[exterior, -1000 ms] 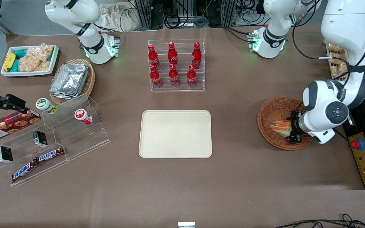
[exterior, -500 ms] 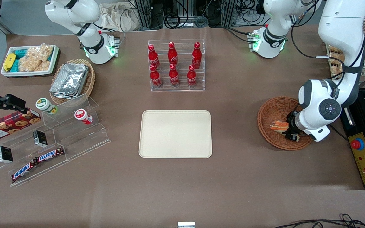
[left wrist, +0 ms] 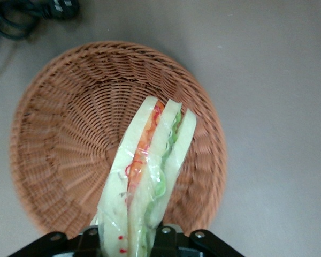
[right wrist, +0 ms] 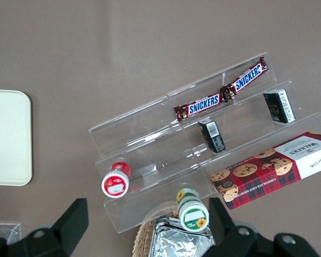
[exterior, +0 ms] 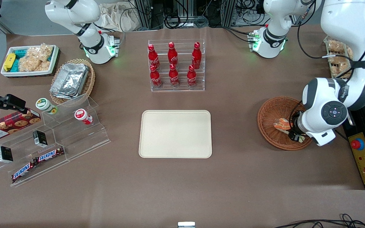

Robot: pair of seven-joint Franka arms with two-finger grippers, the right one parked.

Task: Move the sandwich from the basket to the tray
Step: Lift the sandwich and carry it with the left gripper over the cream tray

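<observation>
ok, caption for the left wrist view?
Gripper shut on the sandwich, held above the wicker basket.

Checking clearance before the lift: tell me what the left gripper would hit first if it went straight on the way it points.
The gripper, shut on the sandwich, points down into the basket. Going straight on, the sandwich's tip would probably meet the woven floor first; the gap is unclear.
</observation>
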